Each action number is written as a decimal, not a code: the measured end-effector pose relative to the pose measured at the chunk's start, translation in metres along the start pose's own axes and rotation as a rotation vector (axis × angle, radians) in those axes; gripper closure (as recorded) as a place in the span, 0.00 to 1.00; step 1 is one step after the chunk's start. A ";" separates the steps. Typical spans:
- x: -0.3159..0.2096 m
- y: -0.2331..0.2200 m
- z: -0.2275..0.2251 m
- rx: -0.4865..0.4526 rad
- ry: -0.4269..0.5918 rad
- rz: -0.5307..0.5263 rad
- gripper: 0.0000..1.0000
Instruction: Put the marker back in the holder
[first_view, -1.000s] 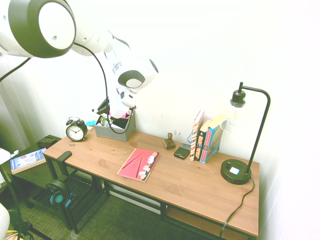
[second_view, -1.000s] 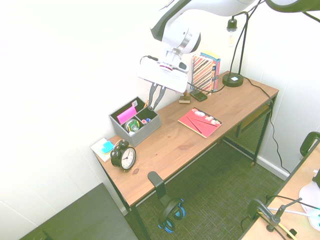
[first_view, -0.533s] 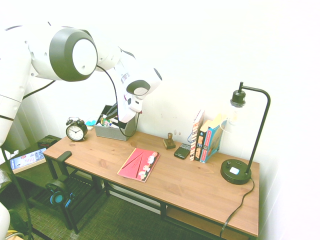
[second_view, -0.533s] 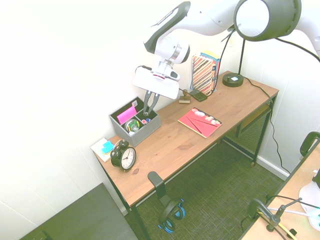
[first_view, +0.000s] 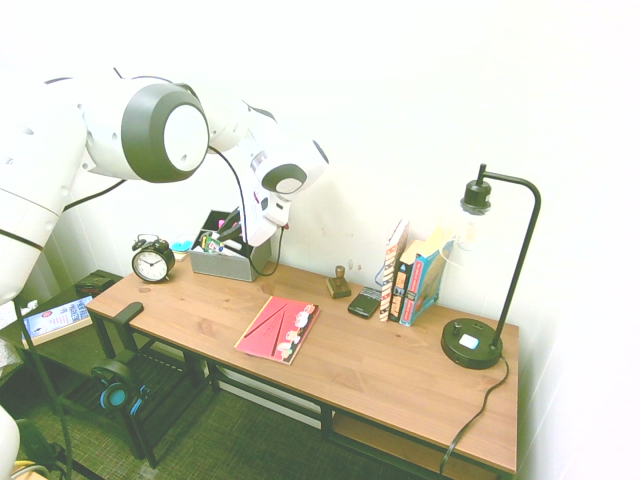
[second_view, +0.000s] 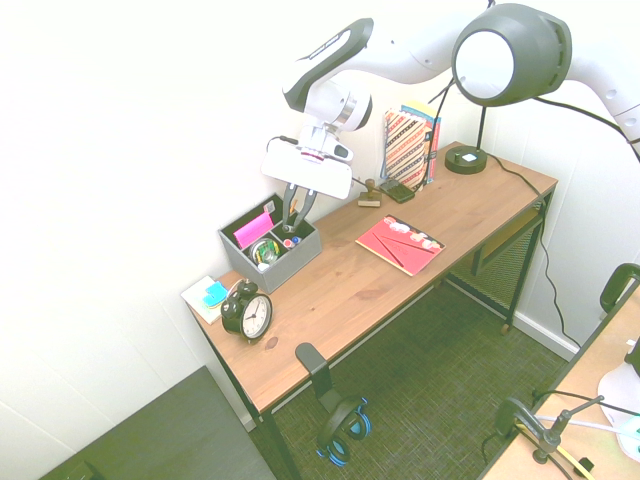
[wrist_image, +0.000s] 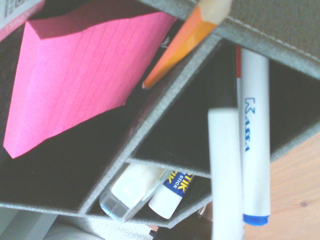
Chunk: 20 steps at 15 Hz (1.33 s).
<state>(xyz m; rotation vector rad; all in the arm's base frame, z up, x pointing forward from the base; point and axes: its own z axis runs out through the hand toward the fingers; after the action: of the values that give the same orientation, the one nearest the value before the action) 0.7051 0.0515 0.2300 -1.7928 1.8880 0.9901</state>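
Insertion step: gripper (second_view: 291, 215) clenched on marker (wrist_image: 226, 165), upper-centre of 2nd ext. view, marker's dark end dipping into holder (second_view: 300, 252) compartment; next, I judge: lower a bit, release w/o snagging divider.

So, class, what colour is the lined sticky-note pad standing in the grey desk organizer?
Bright pink pad, clearest in the wrist view.

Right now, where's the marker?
The marker shows in the wrist view, black end inside the holder. The second exterior view has the gripper just over that compartment, beside the pink sticky notes.
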 end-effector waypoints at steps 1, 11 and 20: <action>0.002 0.000 -0.001 0.000 0.001 0.001 0.00; -0.031 0.090 -0.069 -0.190 0.421 -0.220 0.00; -0.085 0.243 -0.136 -0.151 0.750 -0.593 0.00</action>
<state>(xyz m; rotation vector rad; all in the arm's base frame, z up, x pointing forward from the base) 0.5092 0.0074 0.4414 -2.8504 1.4359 0.2538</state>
